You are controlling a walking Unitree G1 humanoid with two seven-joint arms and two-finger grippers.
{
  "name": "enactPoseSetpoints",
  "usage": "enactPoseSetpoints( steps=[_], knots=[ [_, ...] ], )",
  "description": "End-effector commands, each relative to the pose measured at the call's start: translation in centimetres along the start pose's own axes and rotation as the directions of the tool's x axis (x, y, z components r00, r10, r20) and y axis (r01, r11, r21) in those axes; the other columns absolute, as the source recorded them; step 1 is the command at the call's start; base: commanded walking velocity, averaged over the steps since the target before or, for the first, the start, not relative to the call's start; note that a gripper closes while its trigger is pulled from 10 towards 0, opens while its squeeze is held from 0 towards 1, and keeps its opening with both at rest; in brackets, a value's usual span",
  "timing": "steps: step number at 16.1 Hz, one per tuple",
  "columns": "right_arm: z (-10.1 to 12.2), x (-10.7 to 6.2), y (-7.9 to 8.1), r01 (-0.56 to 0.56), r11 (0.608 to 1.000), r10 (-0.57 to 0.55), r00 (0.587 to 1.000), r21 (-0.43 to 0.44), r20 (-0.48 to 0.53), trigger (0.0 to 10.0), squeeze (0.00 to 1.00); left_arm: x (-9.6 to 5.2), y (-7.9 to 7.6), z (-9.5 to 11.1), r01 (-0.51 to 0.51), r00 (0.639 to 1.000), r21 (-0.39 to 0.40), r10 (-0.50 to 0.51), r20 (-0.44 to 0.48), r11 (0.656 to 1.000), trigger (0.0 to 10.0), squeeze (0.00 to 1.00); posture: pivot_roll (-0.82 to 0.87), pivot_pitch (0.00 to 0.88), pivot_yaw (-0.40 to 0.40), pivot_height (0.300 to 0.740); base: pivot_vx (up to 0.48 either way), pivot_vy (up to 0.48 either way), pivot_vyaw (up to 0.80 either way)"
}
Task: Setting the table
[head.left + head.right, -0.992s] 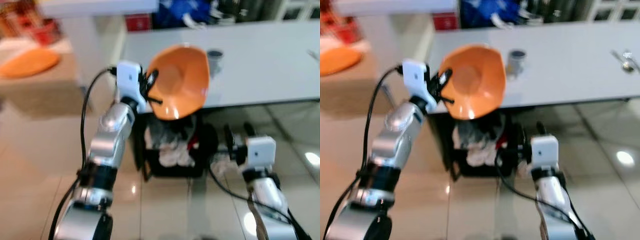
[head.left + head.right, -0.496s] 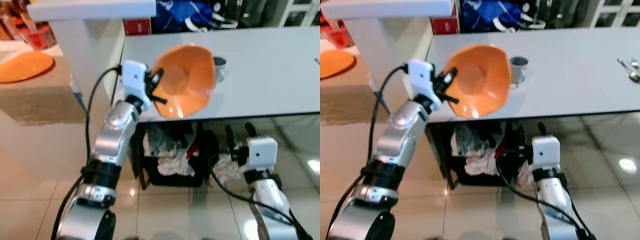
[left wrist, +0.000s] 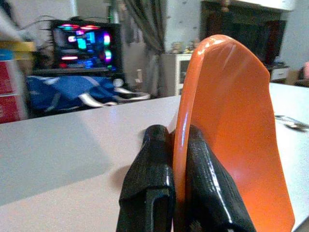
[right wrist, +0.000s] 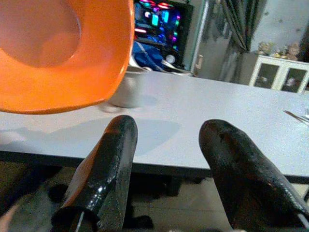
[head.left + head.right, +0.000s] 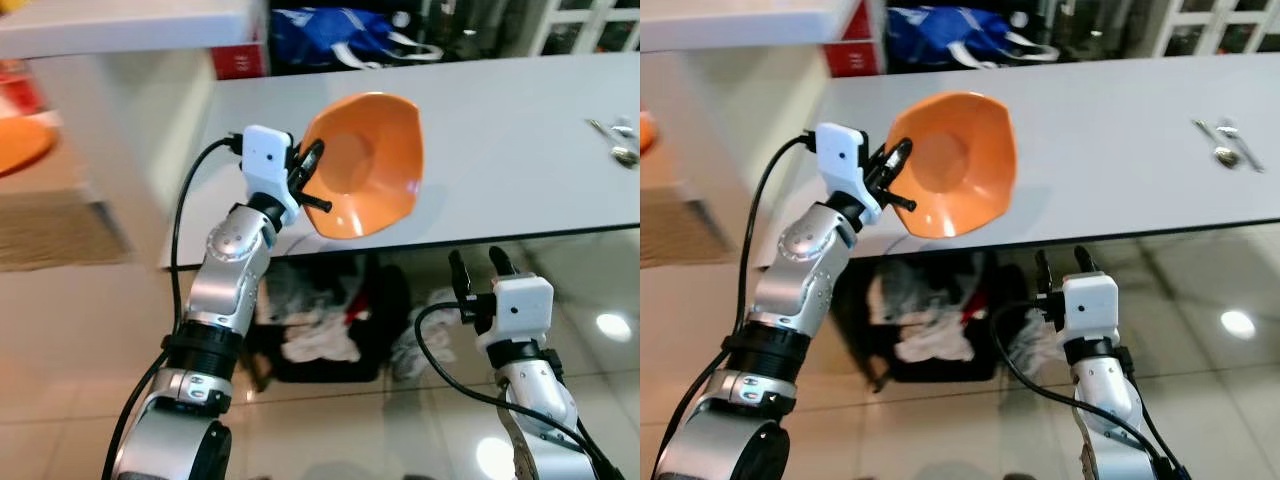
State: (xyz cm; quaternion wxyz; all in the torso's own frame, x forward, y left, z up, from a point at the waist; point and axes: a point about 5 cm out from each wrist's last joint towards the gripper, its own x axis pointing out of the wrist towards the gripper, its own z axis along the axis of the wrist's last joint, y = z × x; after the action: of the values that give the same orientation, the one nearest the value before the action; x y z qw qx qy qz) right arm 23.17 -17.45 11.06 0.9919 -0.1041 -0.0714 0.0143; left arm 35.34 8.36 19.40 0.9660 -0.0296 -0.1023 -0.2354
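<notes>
Left gripper (image 5: 308,176) clamped tight on the rim of the orange bowl (image 5: 365,165), one black finger on each side of the rim, holding it tipped up on its side in the air over the near edge of the grey table (image 5: 1120,130). Right gripper (image 5: 478,272) at about tabletop height in front of the table's near edge, fingers (image 4: 108,169) apart and holding nothing. Lots of bare tabletop past the bowl. Small grey cup (image 4: 124,89) standing on the tabletop behind the bowl. Cutlery (image 5: 1222,142) lying near the far right edge. Dark basket of crumpled cloth (image 5: 315,330) under the table on shiny pale floor tiles (image 5: 60,360). Blue bag (image 5: 950,45) beyond the far edge, glowing screen (image 3: 84,43) behind it.
</notes>
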Motion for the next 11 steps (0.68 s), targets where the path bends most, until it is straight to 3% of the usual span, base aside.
enactPoseSetpoints(
  steps=[1, 11],
  knots=[
    [0.29, 0.08, -0.4, 0.009, 1.0, -0.009, 1.0, -0.008, 0.006, 10.0, 0.0, 0.61, -0.84, 1.37, 0.037, 0.998, 0.022, -0.038, 0.058, 0.999, 0.0, 0.0, -0.08, 0.0, 0.064, 0.722, 0.3, -0.371, 0.0],
    [0.31, 0.0, -0.22, 0.011, 1.0, -0.011, 1.0, -0.002, 0.005, 10.0, 0.0, 0.47, -0.49, 1.1, 0.046, 0.998, 0.042, -0.047, 0.044, 0.998, 0.0, 0.0, -0.08, 0.0, 0.071, 0.722, 0.299, -0.372, 0.0]
  ],
)
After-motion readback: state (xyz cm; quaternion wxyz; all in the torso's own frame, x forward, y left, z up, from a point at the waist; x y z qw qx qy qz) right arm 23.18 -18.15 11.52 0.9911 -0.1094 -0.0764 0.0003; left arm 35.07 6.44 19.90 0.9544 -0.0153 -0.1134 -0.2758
